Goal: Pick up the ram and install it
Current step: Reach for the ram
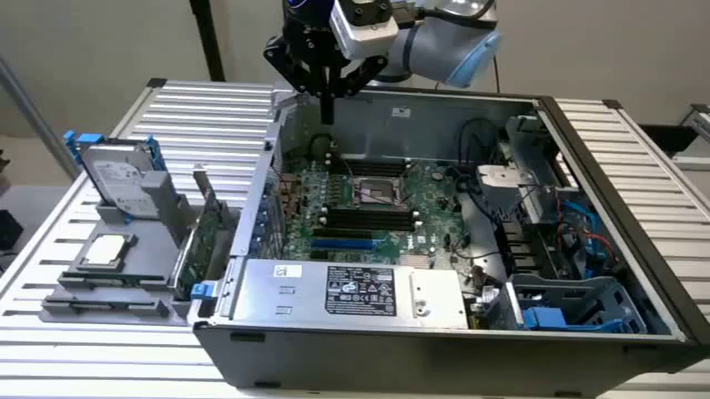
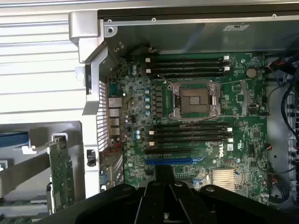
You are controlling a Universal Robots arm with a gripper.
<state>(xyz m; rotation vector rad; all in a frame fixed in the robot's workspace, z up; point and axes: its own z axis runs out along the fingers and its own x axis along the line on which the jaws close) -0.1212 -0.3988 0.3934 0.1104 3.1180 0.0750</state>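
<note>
While tool (image 1: 327, 119) hangs pinched narrow over case (image 1: 444, 112) rear | ram (image 1: 109, 280) lies in rack (image 1: 145, 312), long axis exterior view's left-right

A pale ribbed table (image 1: 211, 104) carries the lot. The open computer case (image 1: 444, 353) sits on it, taking up the middle and running out toward three o'clock. At nine o'clock, just beside the case, a grey parts stand (image 1: 106, 309) rests on the slats.
</note>
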